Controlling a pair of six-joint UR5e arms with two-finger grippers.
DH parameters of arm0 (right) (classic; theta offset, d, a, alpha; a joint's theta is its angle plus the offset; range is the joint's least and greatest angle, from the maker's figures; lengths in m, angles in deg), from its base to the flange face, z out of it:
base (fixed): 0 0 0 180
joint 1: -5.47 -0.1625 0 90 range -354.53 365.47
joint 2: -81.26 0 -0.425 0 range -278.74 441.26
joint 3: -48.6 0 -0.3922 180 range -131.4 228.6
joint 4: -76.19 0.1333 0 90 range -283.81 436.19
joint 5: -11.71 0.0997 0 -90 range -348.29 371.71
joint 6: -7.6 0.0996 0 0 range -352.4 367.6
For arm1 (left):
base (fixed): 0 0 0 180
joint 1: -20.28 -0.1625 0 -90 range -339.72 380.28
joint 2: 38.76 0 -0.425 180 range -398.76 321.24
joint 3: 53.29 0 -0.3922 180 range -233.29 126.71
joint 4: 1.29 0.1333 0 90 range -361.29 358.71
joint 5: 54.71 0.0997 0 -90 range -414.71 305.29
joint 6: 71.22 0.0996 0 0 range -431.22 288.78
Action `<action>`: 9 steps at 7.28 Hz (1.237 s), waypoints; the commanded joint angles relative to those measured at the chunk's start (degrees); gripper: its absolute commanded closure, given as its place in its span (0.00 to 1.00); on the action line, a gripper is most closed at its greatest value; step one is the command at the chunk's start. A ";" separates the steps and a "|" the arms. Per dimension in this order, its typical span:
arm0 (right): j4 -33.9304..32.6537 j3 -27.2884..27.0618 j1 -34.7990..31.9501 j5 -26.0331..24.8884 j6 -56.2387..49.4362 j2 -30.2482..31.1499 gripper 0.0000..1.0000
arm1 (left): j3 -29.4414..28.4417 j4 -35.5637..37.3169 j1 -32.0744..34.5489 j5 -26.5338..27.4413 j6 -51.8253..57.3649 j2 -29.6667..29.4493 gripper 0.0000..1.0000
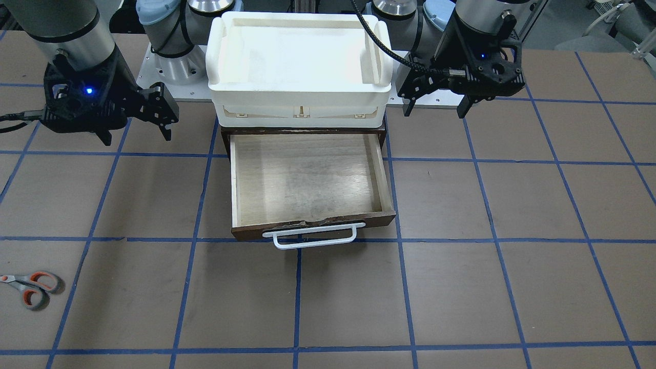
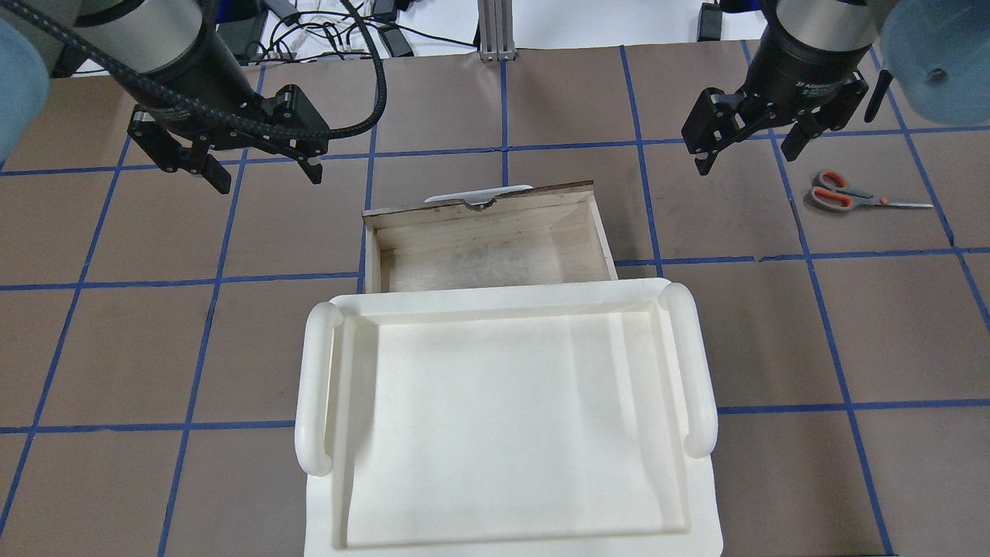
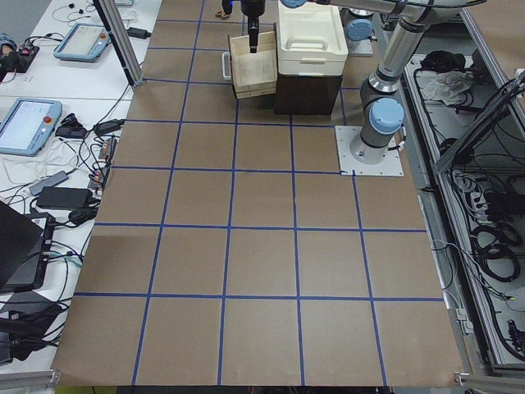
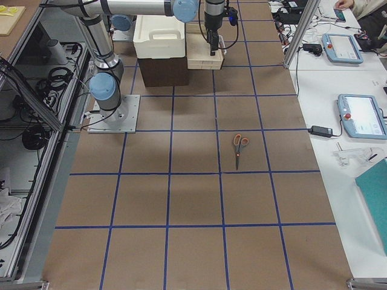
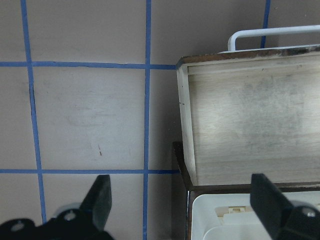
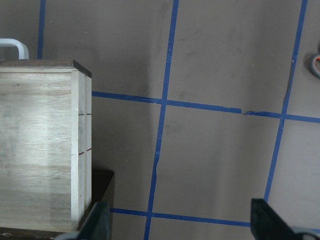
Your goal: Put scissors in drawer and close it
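- Left gripper (image 2: 267, 179): jaws spread wide, empty, hanging over bare bench (image 2: 155, 348) off the drawer's left corner.
- Drawer (image 2: 495, 247): mid-bench, pulled out toward the operators' edge, empty, presumably readied for loading. A white tray (image 2: 317, 387) sits on its cabinet (image 4: 162, 74).
- Right gripper (image 2: 746, 161): jaws wide, empty, the farther one from the work.
- Scissors (image 2: 843, 197): flat, closed, further toward the bench's right end, well apart from the drawer.
- Writing: none legible.

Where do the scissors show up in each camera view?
Front-facing: scissors at the lower left edge, blades cut off.
Overhead: scissors upper right.
Exterior left: probably the orange speck at the top edge.
Exterior right: scissors near the centre.
Left wrist: not in view.
Right wrist: a handle loop at the right edge.
Shared landmark: the open drawer.
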 commanded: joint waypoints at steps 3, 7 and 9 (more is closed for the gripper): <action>-0.11 0.00 0.17 0.28 0.50 -0.35 0.00 | 0.03 0.03 0.00 0.00 0.00 0.00 0.00; -3.68 0.00 2.27 0.10 -9.87 -1.22 0.01 | 0.03 0.03 0.00 0.00 0.00 0.00 0.00; -5.56 0.00 13.47 0.36 -33.85 -2.53 0.00 | 0.03 0.03 0.00 0.00 0.00 0.00 0.00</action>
